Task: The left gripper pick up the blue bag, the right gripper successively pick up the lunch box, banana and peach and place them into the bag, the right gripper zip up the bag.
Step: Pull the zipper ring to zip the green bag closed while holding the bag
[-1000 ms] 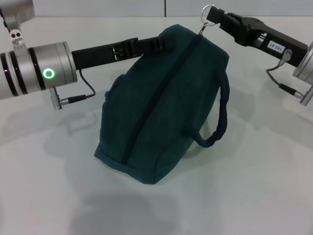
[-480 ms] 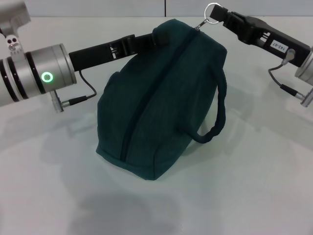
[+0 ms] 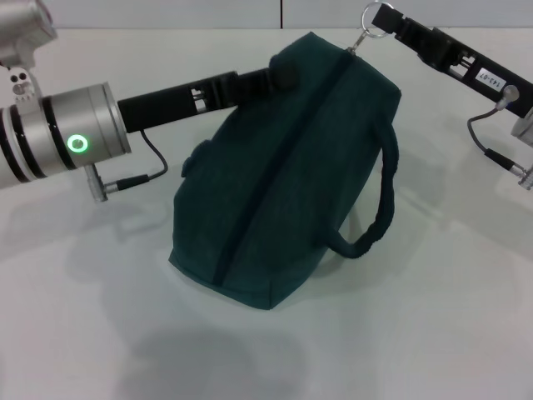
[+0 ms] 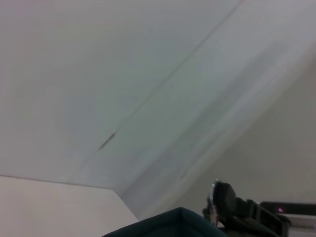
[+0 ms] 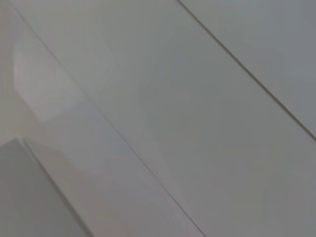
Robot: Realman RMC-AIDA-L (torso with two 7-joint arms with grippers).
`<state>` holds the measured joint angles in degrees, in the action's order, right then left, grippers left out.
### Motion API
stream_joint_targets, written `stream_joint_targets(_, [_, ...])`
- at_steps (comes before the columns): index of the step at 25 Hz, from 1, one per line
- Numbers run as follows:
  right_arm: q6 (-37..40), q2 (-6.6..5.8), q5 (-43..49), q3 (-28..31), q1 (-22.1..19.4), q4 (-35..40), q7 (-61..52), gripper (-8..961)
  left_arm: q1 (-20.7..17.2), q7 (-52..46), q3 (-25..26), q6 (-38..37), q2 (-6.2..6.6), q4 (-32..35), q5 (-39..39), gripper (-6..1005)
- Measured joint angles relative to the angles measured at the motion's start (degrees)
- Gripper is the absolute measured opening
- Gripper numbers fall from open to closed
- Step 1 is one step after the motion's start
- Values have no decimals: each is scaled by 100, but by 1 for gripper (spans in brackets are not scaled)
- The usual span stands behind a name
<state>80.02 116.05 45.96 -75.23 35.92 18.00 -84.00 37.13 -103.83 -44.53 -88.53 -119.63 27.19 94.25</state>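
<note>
**Right gripper finishing the zip at the bag's far end**

Right gripper [image 3: 391, 22] is clenching the ring pull [image 3: 376, 17] at the far end of the bag [image 3: 283, 167], so zipping is looking almost done; next comes releasing it. Left gripper [image 3: 279, 77] is gripping the bag's far edge. Since half a second ago, bag and pull are sitting slightly farther right. Table [image 3: 433, 333] is carrying the bag

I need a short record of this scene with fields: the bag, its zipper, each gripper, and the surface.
bag: large dark teal fabric blue bag, tilted on the table, one loop handle hanging at its side
zipper: closed along the top; metal ring pull at the far end
left gripper: at the bag's upper far edge, shut on the fabric
right gripper: at the ring pull, shut on it
surface: plain white table
lunch box, banana, peach: not visible
</note>
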Motion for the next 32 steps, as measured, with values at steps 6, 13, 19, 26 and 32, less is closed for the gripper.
stream_joint_targets(6, [-37,-8,-16,1,-17,-119,-281,128,-73,210,-64,-257,-6,-3,-16,143])
stream_joint_targets(13, [-95,-25,-25,0,-60,-250,-607,131,-279,607,-65,-746,-8,-4,-283,139])
stream_joint_targets(19, [-135,-14,-16,-31,-77,-377,-614,133,-397,814,-64,-1095,-8,-4,-497,138])
stream_joint_targets(26, [-143,-3,8,-44,-48,-394,-603,136,-437,839,-50,-1095,-8,-3,-531,138])
stream_joint_targets(32, [-123,6,-17,-29,-81,-368,-569,138,-441,821,-22,-753,-8,-3,-533,139])
